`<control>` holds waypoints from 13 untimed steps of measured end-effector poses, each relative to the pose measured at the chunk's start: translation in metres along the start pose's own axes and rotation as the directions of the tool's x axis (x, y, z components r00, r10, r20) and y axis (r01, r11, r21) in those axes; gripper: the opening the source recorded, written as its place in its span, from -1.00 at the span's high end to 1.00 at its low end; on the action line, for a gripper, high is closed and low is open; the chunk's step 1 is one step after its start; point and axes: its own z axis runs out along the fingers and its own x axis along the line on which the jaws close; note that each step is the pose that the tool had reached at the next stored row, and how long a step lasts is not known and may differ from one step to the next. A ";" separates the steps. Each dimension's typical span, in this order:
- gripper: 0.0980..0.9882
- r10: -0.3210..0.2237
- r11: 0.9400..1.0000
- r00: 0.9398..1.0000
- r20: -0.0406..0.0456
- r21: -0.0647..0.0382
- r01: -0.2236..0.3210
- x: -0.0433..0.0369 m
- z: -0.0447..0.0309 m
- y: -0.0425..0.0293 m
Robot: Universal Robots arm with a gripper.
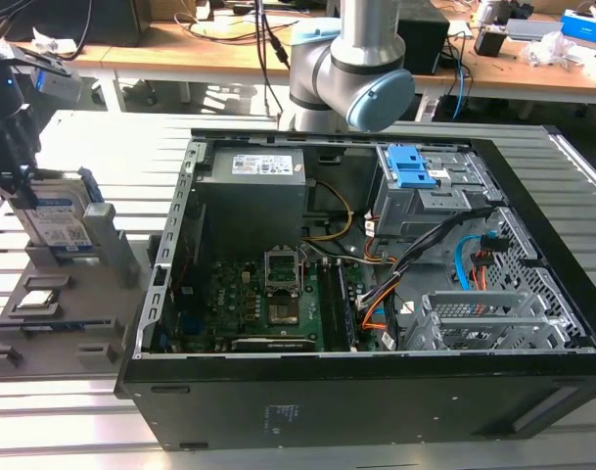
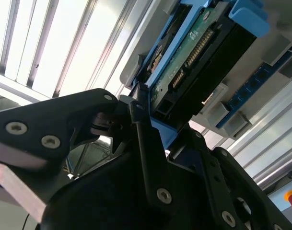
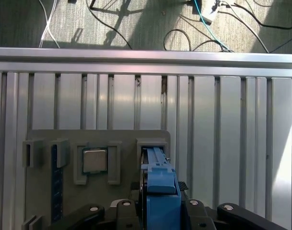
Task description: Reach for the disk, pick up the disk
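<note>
**Arm and gripper at the moment of grasp.** The arm's [image 1: 348, 61] silver upright column and blue-capped joint stand at the far side of the scene, near the middle of the exterior view. The black gripper [image 1: 20, 186] hangs at the exterior view's far left, pointing downward with the wrist above it. In the second wrist view, black linkage plates with silver screws lead up to two slim fingers [image 2: 137, 112], which hold the disk [image 2: 198, 62] between them. In the first wrist view, the finger links spread evenly to either side, and the jaws are closed on the disk from two sides.
</note>
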 end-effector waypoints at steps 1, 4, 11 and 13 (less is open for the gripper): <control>0.39 0.000 1.000 1.000 0.000 0.000 0.000 0.0000 -0.0014 0.0000; 0.39 0.000 1.000 1.000 0.000 0.000 0.000 0.0000 -0.0046 0.0002; 0.39 0.000 1.000 1.000 0.000 0.000 0.000 0.0001 -0.0149 0.0005; 0.39 0.000 1.000 1.000 0.000 0.000 0.000 0.0001 -0.0178 0.0006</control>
